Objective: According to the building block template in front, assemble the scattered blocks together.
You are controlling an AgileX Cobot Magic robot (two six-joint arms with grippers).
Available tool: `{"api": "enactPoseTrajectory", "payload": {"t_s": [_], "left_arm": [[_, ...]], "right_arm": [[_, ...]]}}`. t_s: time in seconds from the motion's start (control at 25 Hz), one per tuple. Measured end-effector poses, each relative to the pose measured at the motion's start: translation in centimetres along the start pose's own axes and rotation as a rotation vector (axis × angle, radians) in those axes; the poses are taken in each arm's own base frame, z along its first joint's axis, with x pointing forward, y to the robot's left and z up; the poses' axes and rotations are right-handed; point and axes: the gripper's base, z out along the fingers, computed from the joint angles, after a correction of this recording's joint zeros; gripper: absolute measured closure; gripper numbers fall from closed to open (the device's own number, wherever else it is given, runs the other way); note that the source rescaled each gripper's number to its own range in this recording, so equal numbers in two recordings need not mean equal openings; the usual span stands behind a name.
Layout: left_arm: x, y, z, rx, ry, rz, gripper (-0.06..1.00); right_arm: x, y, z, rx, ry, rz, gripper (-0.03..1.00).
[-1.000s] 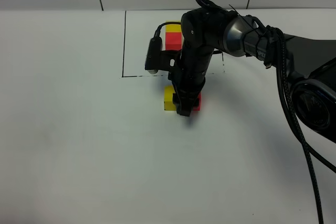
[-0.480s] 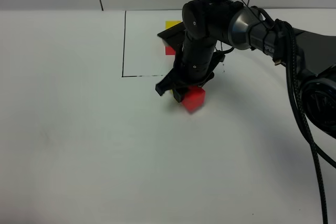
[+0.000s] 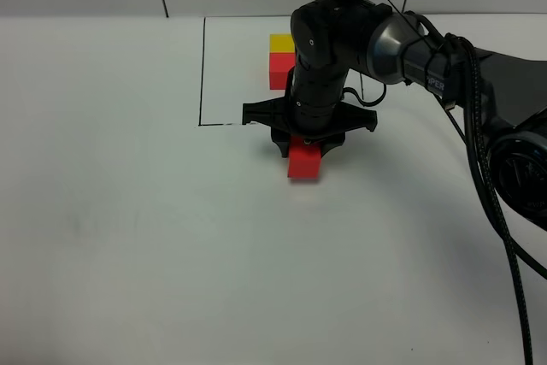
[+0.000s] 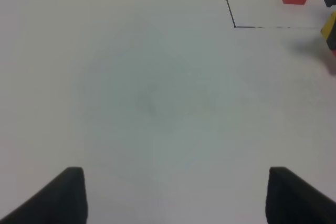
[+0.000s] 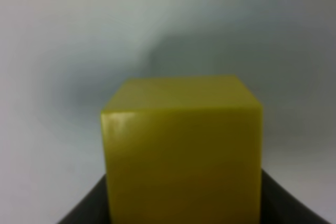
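Swinging round a quarter turn, the right gripper (image 3: 301, 144) now has its crossbar lying side to side, and the red block (image 3: 303, 162) sits square on the near side rather than skewed. Jaws: the wrist view shows dark fingers pressed against both lower corners of the yellow block (image 5: 181, 145), so they look closed on it. From above that block is hidden under the wrist, just behind the red one; whether the two touch I cannot tell. That order, yellow far and red near, matches the template (image 3: 281, 59) up inside the outline (image 3: 203, 74), so I judge this the aligning step. Next comes a check that the faces are flush, then a clean release straight up without dragging either block. The outline's near edge runs just behind the gripper. The table (image 3: 128, 237) offers plenty of bare room to the near side, where the left gripper (image 4: 176, 198) hangs wide open, holding nothing.
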Motion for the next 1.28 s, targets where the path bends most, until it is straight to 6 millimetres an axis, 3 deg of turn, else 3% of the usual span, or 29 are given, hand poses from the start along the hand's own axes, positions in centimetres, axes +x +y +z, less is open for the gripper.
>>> {"api": "enactPoseTrajectory", "payload": {"t_s": [0.28,0.6,0.68,0.76,0.84,0.92,1.12,1.28], "left_arm": [[0.0,0.0,0.0,0.0,0.0,0.0,0.45],[0.0,0.0,0.0,0.0,0.0,0.0,0.45],[0.0,0.0,0.0,0.0,0.0,0.0,0.45],[0.0,0.0,0.0,0.0,0.0,0.0,0.45],[0.0,0.0,0.0,0.0,0.0,0.0,0.45],[0.0,0.0,0.0,0.0,0.0,0.0,0.45],[0.0,0.0,0.0,0.0,0.0,0.0,0.45],[0.0,0.0,0.0,0.0,0.0,0.0,0.45]], "right_arm": [[0.5,0.2,2.2,0.016,0.026,-0.006,0.95],[0.7,0.6,2.5,0.002,0.017,-0.031,0.95],[0.7,0.6,2.5,0.0,0.016,-0.031,0.82],[0.6,0.6,2.5,-0.001,0.015,-0.042,0.55],[0.6,0.6,2.5,0.0,0.013,-0.066,0.21],[0.6,0.7,2.1,-0.002,0.007,-0.09,0.06],[-0.3,-0.4,-1.2,-0.015,-0.026,-0.145,-0.02],[-2.4,-5.7,-5.1,-0.012,-0.087,-0.133,-0.03]]}}
